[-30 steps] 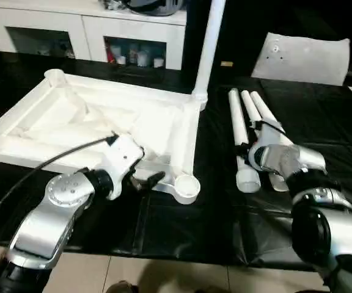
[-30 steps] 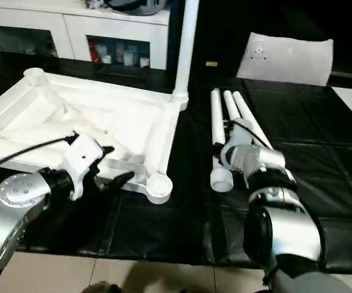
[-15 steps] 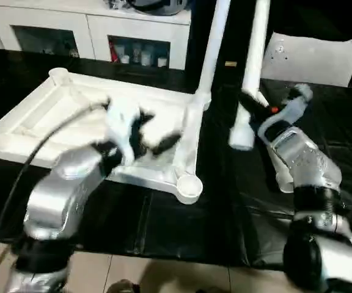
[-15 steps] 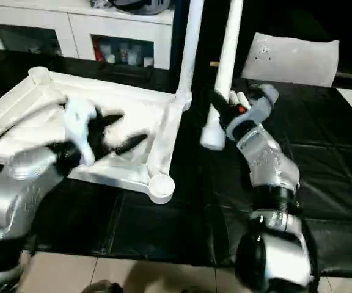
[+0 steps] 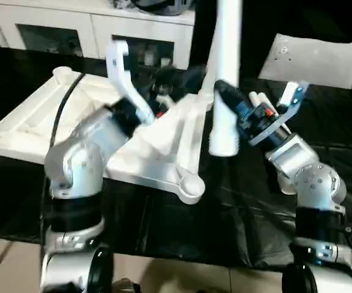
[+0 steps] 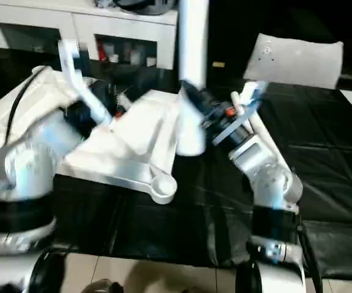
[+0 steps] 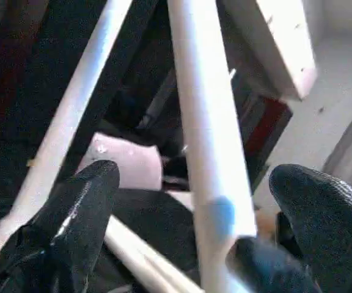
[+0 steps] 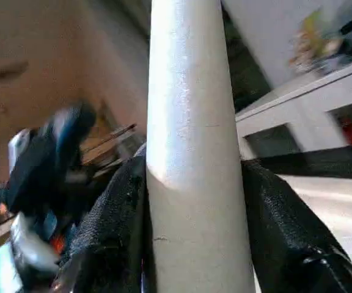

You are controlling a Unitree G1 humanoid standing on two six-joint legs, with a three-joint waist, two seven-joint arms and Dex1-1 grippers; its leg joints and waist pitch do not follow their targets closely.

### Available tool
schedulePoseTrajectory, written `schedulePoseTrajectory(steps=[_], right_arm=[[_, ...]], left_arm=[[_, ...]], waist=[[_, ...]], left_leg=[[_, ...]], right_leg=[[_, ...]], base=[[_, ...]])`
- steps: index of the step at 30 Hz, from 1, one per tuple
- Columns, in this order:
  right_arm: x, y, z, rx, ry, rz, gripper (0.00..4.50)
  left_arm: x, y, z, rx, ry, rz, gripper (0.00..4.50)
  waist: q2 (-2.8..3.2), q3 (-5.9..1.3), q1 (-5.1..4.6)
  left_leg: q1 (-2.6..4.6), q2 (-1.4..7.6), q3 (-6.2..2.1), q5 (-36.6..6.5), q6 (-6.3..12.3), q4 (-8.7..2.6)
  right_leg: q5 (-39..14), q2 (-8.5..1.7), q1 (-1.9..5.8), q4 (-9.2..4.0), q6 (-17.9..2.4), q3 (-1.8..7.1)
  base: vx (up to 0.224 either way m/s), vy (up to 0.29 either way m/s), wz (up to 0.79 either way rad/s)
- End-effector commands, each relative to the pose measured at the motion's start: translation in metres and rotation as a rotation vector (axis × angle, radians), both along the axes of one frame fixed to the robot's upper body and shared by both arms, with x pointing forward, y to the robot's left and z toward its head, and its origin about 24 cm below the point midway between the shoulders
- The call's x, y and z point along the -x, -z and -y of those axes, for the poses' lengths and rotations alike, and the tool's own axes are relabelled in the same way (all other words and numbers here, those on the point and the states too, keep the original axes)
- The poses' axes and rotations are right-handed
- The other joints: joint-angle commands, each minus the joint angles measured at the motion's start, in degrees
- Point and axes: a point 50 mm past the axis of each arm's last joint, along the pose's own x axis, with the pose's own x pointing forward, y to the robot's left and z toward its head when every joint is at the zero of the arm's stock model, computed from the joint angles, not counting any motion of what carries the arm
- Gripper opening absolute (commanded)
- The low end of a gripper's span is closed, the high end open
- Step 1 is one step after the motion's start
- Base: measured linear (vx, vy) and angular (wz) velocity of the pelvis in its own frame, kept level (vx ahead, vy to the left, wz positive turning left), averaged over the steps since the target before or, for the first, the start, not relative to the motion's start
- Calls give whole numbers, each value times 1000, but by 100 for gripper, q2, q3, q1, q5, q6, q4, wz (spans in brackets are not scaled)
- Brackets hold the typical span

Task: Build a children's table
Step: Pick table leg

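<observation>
The children's table top (image 5: pixel 23 128) lies upside down on the black table, ribs up, with a round corner socket (image 5: pixel 188 186) at its near right corner. My right gripper (image 8: pixel 194 201) is shut on a white tapered leg (image 5: pixel 225 91) and holds it nearly upright, its wide lower end (image 5: pixel 223 143) hanging above the top's right rim. My left arm is raised over the top, and my left gripper (image 7: pixel 194 213) stands open with its fingers (image 7: pixel 72 220) on either side of that leg, apart from it. A second white leg (image 7: pixel 81 104) slants past behind.
More white legs (image 5: pixel 263 101) lie on the black cloth behind my right wrist. A flat whitish bag (image 5: pixel 313 58) rests at the back right. White cabinets (image 5: pixel 90 27) stand behind the table. Its front edge and the tiled floor (image 5: pixel 164 274) are close below.
My right gripper has lifted one leg off the pile, stood it upright and carried it left toward the top. My left arm has risen from the top's front rim to the leg.
</observation>
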Motion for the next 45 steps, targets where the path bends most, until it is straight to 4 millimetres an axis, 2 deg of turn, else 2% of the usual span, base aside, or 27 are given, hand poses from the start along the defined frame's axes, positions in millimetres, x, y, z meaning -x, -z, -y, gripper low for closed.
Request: schedulePoseTrajectory(steps=[1,6,10,11,12,16,18,23,24,25,26,32,33,34,38,40,45], right_arm=[[5,-6,-2,6,-33,37,185],[13,0,-14,81,-85,52,185],[15,2,-20,127,-90,71,185],[15,4,-23,164,-78,81,185],[15,7,-27,218,-53,97,185],[13,9,-33,349,30,165,185],[12,10,-37,412,76,202,185],[11,13,-44,527,153,269,185],[11,14,-46,559,161,289,185],[11,14,-47,580,178,301,185],[11,15,-50,595,194,313,185],[10,17,-54,621,245,335,185],[11,18,-56,621,271,340,185],[11,18,-56,621,271,340,185],[14,23,-60,575,333,342,185],[15,24,-61,549,339,337,185],[22,32,-64,485,321,341,185]], left_arm=[[0,-4,6,17,37,-17,450],[-1,-5,15,14,56,-40,450],[-3,-4,17,-7,33,-38,450],[-2,-4,18,7,34,-41,423],[-2,-3,18,21,27,-51,416],[-1,4,17,-12,-12,-86,416],[-1,8,16,-36,-38,-101,416],[0,15,15,-64,-80,-122,416],[0,16,16,-80,-86,-121,416],[0,18,16,-97,-97,-121,416],[0,19,16,-114,-120,-117,416],[-3,20,15,-131,-192,-99,416],[-4,20,14,-127,-229,-99,416],[-4,20,14,-127,-229,-99,416],[-3,21,13,-85,-283,-123,416],[-3,20,14,-71,-283,-124,416],[5,25,17,-50,-212,-100,416]], waist=[[-17,-396,29],[-26,-398,48],[-16,-386,53],[-5,-386,53],[23,-385,54],[15,-380,34],[44,-377,26],[59,-377,-10],[81,-381,-9],[71,-380,-11],[95,-378,-10],[79,-374,-41],[55,-375,-43],[70,-367,-40],[60,-371,-49],[84,-369,-46],[92,-368,-51]], left_leg=[[182,261,-140,-1408,-192,-405],[161,266,-150,-1372,-212,-418],[160,264,-167,-1488,-268,-431],[161,266,-169,-1511,-284,-432],[158,276,-177,-1551,-333,-435],[160,272,-182,-1642,-409,-442],[160,265,-187,-1704,-389,-445],[155,277,-199,-1787,-420,-456],[172,268,-192,-1803,-395,-448],[166,274,-196,-1796,-398,-452],[169,274,-199,-1814,-405,-455],[168,271,-200,-1952,-393,-456],[166,269,-195,-1946,-369,-455],[167,272,-195,-1961,-370,-456],[160,270,-195,-1978,-371,-453],[165,272,-202,-2044,-342,-459],[162,283,-212,-2151,-329,-474]], right_leg=[[-1773,-329,192,-474,-829,180],[-1673,-331,208,-475,-783,177],[-1906,-346,202,-508,-640,179],[-1933,-350,200,-508,-640,179],[-1921,-354,195,-508,-644,180],[-1892,-343,187,-507,-627,179],[-1923,-337,188,-513,-617,182],[-1789,-316,187,-500,-624,181],[-1732,-307,183,-496,-644,184],[-1702,-307,186,-497,-645,183],[-1668,-304,181,-493,-644,185],[-1669,-295,183,-501,-622,190],[-1637,-291,187,-498,-626,190],[-1642,-298,178,-502,-634,193],[-1660,-299,183,-498,-638,192],[-1702,-295,177,-509,-614,190],[-1677,-291,174,-515,-614,188]], base=[[0,0,0],[0,0,0],[0,0,0],[0,0,0],[0,0,0],[0,0,0],[0,0,0],[0,0,0],[0,0,0],[0,0,0],[0,0,0],[0,0,0],[0,0,0],[0,0,0],[0,0,0],[0,0,0],[0,0,0]])
